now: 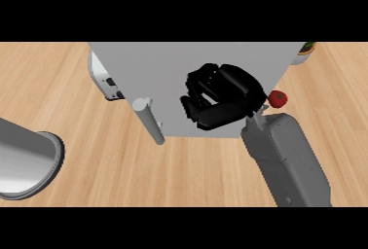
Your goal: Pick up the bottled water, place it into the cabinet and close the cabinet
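- Bottled water point(208, 98): only a small pale sliver shows, between the curled fingers of the R hand; rest is hidden by the hand, so shape & tilt can't be told.
- R hand point(219, 97): black, fingers & thumb curled in tight round that pale sliver, not spread at all. It sits over the grey top of the cabinet, right of the top's middle, toward the near edge.
- R forearm point(284, 155): grey, comes in from the lower right edge, runs up & left to the hand; wrist end crosses the cabinet's near-right corner.
- Cabinet point(158, 68): seen from straight above as a flat grey slab, mid-frame, reaching to the top of the view. Whether the door is open or shut can't be told from this angle.
- Cabinet handle point(149, 119): pale grey bar at the near-left corner of the slab, pointing down & a bit right over the bench.
- Red fruit point(277, 98): small, round, green bit on top, just beside the cabinet's right edge & just right of the hand; it rests on the bench.
- Pale object w/ dark marks point(105, 80): pokes out at the cabinet's left edge, partly hidden by it; can't tell what it is.
- Item at top right point(307, 48): cut off by the frame, pale w/ green & dark on top, near the cabinet's far-right corner.
- Grey cylinder w/ dark rim point(25, 163): at the left edge, low; prob. the L arm, no L hand shows.
- Bench point(208, 170): light wood planks all round.
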Available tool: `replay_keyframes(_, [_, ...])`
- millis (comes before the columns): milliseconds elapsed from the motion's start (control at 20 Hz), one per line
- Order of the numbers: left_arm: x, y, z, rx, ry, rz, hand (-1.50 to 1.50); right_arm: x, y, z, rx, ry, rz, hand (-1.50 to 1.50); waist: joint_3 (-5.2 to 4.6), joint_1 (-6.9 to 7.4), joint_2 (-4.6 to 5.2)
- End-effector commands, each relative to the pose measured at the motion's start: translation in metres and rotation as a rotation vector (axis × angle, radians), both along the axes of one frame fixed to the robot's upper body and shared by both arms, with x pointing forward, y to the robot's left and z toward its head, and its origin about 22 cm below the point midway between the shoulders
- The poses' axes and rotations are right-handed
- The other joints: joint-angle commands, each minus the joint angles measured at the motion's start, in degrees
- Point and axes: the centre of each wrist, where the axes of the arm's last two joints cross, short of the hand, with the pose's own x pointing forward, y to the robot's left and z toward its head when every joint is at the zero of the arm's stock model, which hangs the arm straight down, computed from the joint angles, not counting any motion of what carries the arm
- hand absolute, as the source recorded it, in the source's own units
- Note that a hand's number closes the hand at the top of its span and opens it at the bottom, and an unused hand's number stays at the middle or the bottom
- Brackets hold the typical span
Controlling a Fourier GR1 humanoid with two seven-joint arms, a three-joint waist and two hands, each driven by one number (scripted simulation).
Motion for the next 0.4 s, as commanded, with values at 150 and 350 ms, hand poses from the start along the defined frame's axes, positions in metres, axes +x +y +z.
replay_keyframes(150, [0.000, 0.002, 0.005, 0.000, 0.019, -0.029, -1.50, 0.028, 0.030, 0.032, 0.052, 0.037, 0.019, 1.50, -1.03, 2.08, 1.69])
replay_keyframes(350, [0.008, -0.003, 0.001, -0.016, 0.010, -0.019, -1.50, 0.034, 0.017, 0.017, 0.044, 0.039, 0.022, 1.50, -1.03, 0.96, 1.89])
